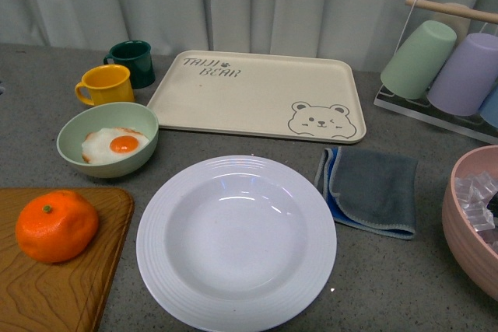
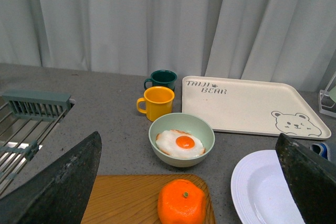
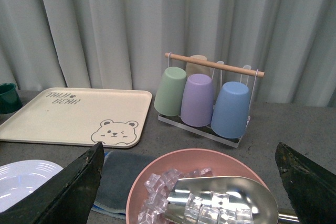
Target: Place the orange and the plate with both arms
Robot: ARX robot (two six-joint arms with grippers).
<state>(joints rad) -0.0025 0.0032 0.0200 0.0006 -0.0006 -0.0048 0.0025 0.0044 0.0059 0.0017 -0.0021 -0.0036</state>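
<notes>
The orange (image 1: 56, 225) rests on a wooden cutting board (image 1: 74, 289) at the front left of the grey table (image 1: 47, 99). The plate (image 1: 236, 240) lies flat just right of the board, front centre, apart from the orange. Behind the board stand a green bowl (image 1: 74, 126) holding a fried egg (image 1: 114, 145), a yellow mug (image 1: 105, 85) and a dark green mug (image 1: 132, 61). A beige bear tray (image 1: 257, 95) lies behind the plate and a grey cloth (image 1: 373, 190) to its right. The left gripper (image 2: 187, 134) is spread wide, gripping nothing. The right gripper (image 3: 189, 145) is likewise spread wide, above a pink bowl (image 3: 152, 174) of ice.
</notes>
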